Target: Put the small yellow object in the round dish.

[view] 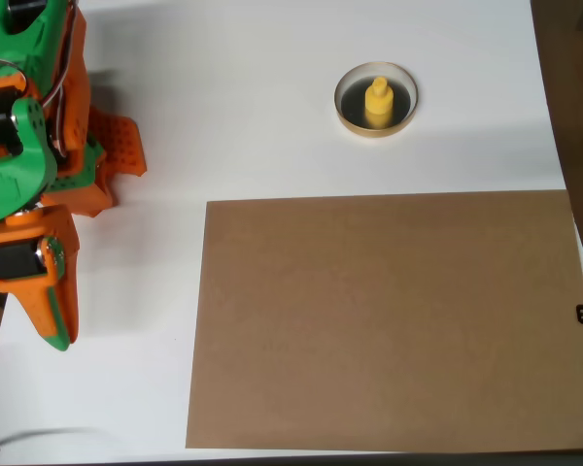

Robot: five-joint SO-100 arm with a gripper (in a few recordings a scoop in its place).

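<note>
hand point(56, 320), seemingly closed, well apart from dished small yellow object point(377, 101).

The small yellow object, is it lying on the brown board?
No, the small yellow object stands upright inside the round dish, apart from the board.

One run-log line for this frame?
small yellow object: upright inside round dish | gripper: shut, apart at left edge | brown board: bare

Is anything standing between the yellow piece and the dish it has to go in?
Nothing does: in the overhead view the small yellow object already stands upright inside the round dish, on its dark bottom. The gripper is far off at the left edge, apart from both, with bare white table between.
</note>
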